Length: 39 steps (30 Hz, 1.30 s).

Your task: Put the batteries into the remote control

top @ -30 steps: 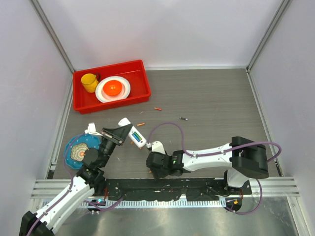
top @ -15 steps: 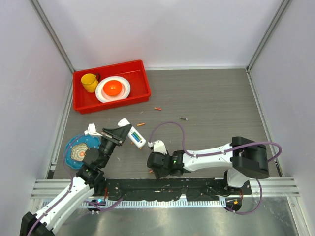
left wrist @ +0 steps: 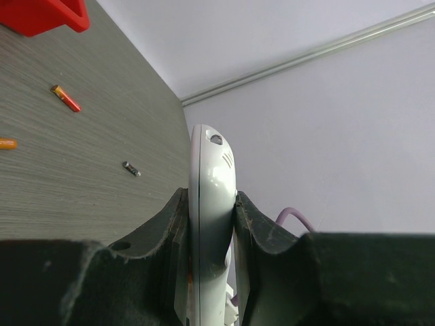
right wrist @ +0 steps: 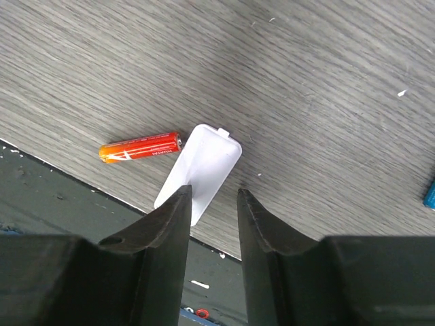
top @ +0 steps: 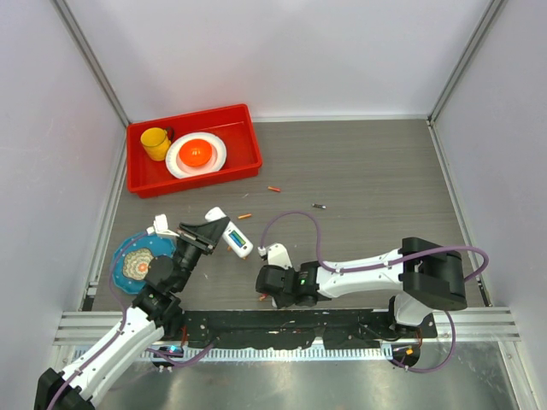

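left claw (left wrist: 211, 197) clamping remote control (left wrist: 211, 159) edge-on | right claw (right wrist: 212, 195) hanging parted over white cover (right wrist: 209, 157) | orange battery (right wrist: 139, 147) lying just beside one finger

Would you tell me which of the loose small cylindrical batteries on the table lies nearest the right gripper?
The orange-red battery at the table's near edge, beside the short white plastic cover; the other batteries lie farther out.

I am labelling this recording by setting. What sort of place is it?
Probably a robot test cell in a lab: plain white walls on metal framing enclose a wood-grain table; the left arm and right arm are bolted at its near edge.
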Available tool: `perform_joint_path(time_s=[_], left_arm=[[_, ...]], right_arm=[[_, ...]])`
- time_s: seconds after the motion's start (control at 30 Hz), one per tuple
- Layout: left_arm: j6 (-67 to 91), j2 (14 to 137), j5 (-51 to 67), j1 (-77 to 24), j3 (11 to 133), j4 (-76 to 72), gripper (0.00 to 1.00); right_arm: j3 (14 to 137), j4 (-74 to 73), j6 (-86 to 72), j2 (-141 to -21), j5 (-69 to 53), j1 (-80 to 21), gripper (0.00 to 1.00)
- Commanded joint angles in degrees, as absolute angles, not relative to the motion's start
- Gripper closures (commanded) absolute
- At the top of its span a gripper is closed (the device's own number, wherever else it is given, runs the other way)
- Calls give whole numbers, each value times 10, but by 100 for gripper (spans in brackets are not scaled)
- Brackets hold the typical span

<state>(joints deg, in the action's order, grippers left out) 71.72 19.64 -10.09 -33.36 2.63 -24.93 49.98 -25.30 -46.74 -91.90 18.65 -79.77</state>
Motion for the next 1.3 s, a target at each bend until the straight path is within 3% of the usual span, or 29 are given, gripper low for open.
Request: perform_joint_path(time_s=[0.0,0.27,0.67,1.1,1.27], left_arm=[[710,199,-112,-333,-2,-269,100],[708,203,-112,-333,-2,-270,100],[709,195,-114,-333,-2,-261,100],[714,168,-104,-332,-2,-256,100],[713,152,-100,-332,-2,-240,100]], right_arm=[[488,-274,-479,-940,203,-793,64],[459,-277,-474,-928,224,-761,78],[429,-244,-401,-909,237,-615,82],[579,-246,-223,-1023,202,-387,83],[623,-251,-201,-1056,192,-364,82]])
